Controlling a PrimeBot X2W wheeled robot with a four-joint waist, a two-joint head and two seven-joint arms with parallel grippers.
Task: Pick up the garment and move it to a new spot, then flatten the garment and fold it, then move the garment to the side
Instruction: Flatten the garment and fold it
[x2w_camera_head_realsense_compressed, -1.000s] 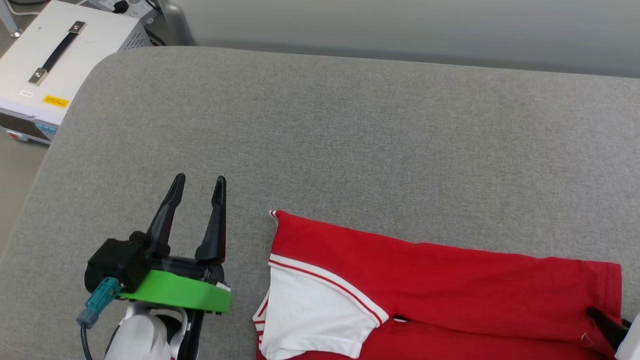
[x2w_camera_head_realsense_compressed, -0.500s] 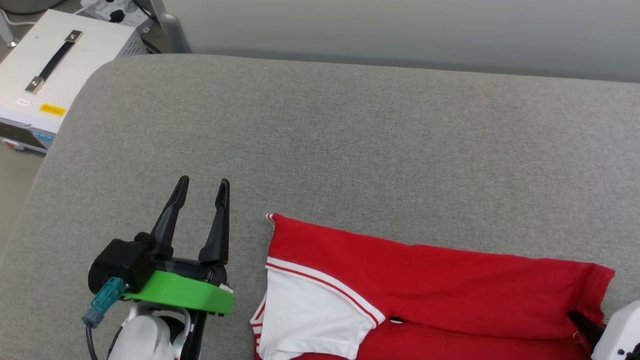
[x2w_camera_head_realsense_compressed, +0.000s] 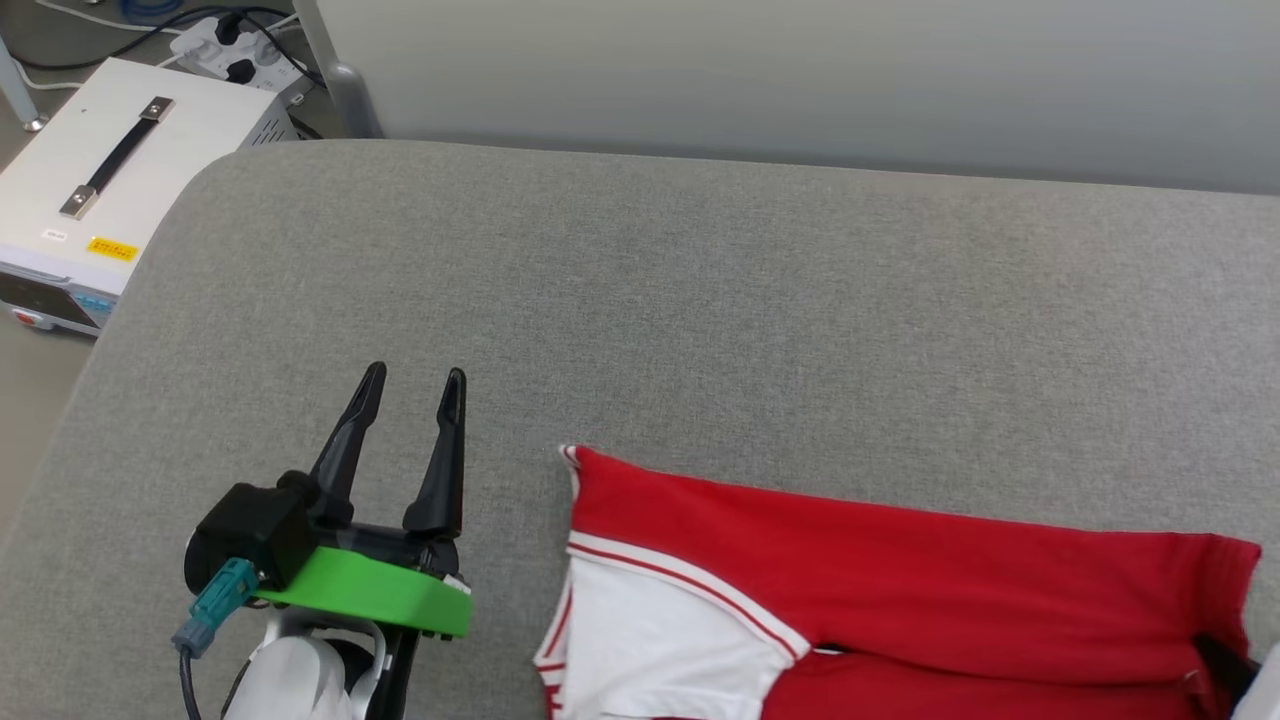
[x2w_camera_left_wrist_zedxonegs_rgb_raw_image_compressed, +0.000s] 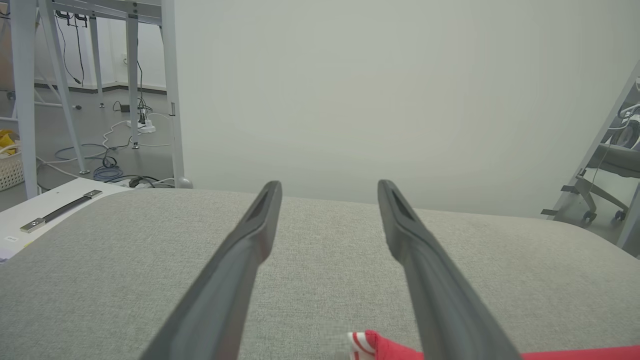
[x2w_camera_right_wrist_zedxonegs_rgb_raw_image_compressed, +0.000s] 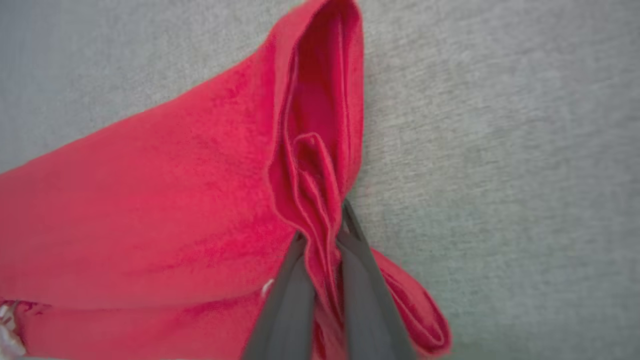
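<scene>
right claw (x2w_camera_right_wrist_zedxonegs_rgb_raw_image_compressed: 324, 235): just clenched on a bunched edge of the garment (x2w_camera_right_wrist_zedxonegs_rgb_raw_image_compressed: 150, 215)
left claw (x2w_camera_head_realsense_compressed: 413, 375): released, beside the garment
meaning: grip looks secured; lift likely next

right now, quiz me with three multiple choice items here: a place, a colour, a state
1. The left gripper is: A) left of the garment, apart from it B) resting on it C) beyond its far edge
2. The sleeve is: A) blue B) white C) black
3. The right gripper is: A) open above the fabric B) shut on nothing C) shut on the garment
Answers: 1 A, grey cushion shows between them. 2 B, white beside the red body. 3 C, red fabric is pinched between its fingers.
</scene>
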